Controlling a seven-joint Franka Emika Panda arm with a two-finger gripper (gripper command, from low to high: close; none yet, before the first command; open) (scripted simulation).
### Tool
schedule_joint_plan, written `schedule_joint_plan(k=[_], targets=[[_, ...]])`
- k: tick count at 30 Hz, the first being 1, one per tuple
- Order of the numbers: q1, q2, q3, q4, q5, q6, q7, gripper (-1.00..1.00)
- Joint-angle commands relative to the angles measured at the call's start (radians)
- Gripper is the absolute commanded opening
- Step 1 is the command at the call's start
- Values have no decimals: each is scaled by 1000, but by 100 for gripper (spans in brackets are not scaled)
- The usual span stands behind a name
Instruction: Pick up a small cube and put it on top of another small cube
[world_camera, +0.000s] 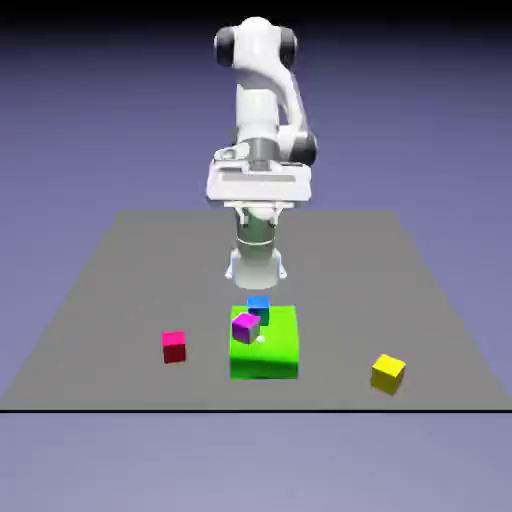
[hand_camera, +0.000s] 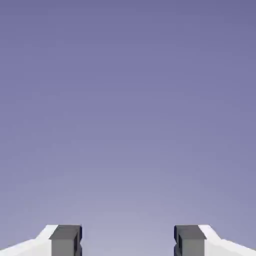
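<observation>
White rounded arm (world_camera: 262, 100), dark joint bands, grey-tipped end effector (hand_camera: 128, 240)

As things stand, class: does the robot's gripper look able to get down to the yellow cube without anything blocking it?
Probably yes. The yellow cube sits alone on the table, well apart from the green block and the other cubes. The gripper is open and empty, with nothing between its fingertips.

Grey table (world_camera: 120, 300) bears green block (world_camera: 275, 350), magenta-red cube (world_camera: 174, 346), yellow cube (world_camera: 387, 373).

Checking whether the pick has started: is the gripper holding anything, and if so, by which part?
Nothing is held. The gripper is open with only backdrop between its fingertips; the yellow cube sits untouched on the table.
</observation>
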Motion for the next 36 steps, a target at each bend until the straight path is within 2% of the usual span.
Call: schedule_joint_plan(k=[1, 26, 28, 34, 35, 36], targets=[[31, 35, -8, 20, -25, -14, -44, 0], [799, 912, -215, 521, -647, -355, -1131, 0], [808, 922, -217, 527, -654, -359, -1144, 0], [801, 1108, -260, 595, -706, -231, -1082, 0], [801, 1108, -260, 595, -706, -231, -1082, -100], [801, 1108, -260, 595, -706, -231, -1082, -100]])
